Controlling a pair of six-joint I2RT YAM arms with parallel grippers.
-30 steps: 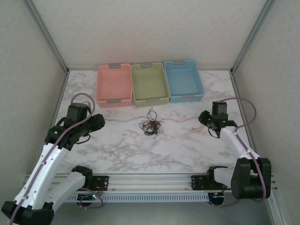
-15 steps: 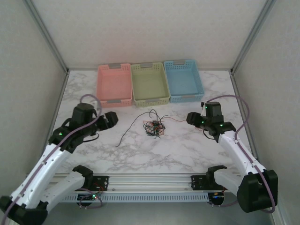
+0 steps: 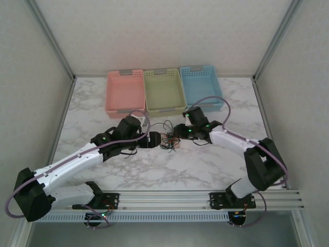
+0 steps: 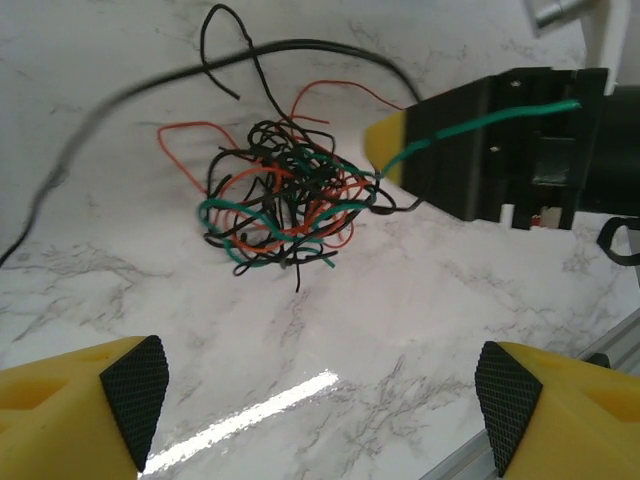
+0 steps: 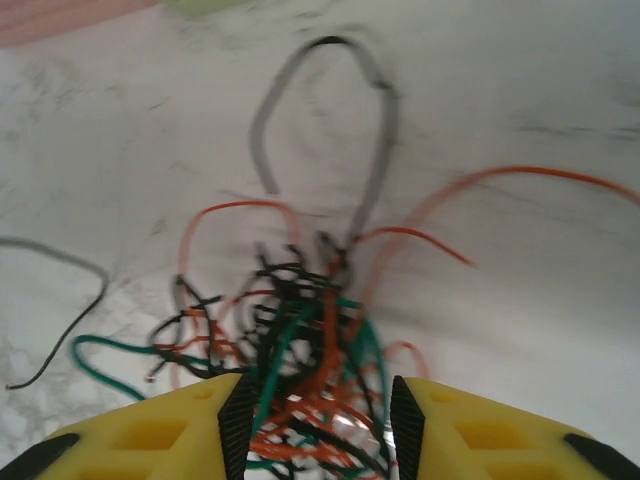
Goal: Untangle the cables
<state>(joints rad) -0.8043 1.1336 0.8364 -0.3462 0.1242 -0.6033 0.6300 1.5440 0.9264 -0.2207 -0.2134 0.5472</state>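
Both arms have swung in on the cables [image 3: 168, 139].
Left gripper [image 4: 320, 400] gapes wide, the tangle just ahead on the worktop [image 4: 420, 310]; right gripper [image 5: 320, 410] straddles some strands, grip uncertain. Knot not yet undone.

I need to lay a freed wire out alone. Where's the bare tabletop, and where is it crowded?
Bare marble tabletop: the wide strip between the cable tangle and the near rail, and the corner left of the pink basket. Crowded: the centre before the green basket, where the left pincer and right pincer flank the tangle.
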